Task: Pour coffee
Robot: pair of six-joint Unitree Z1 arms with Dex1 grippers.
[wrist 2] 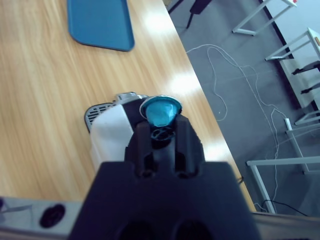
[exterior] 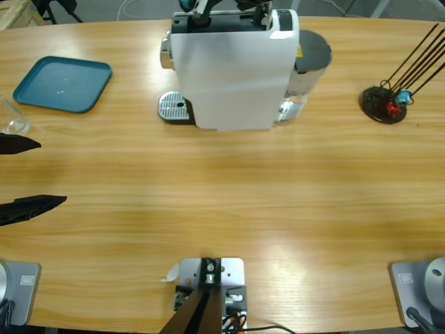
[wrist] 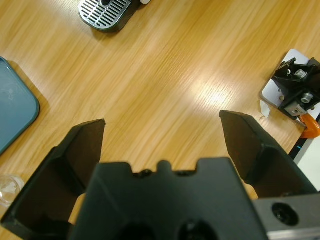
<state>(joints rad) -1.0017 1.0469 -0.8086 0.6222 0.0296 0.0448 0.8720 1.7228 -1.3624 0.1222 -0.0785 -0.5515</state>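
2 matte black jaws of the left gripper [wrist: 162,125] gape empty; right gripper [wrist 2: 161,116] pinches a glossy blue capsule [wrist 2: 160,110].

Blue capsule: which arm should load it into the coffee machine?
Right. The right gripper already holds the blue foil-rimmed capsule directly above the white coffee machine. The left gripper is open, empty, at the table's left side.

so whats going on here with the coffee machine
The right gripper is shut on a blue capsule, holding it above the white coffee machine at the far side of the table. The left gripper hangs open over bare wood, holding nothing, with a clear glass and a teal tray nearby. The drip tray has no cup on it yet.
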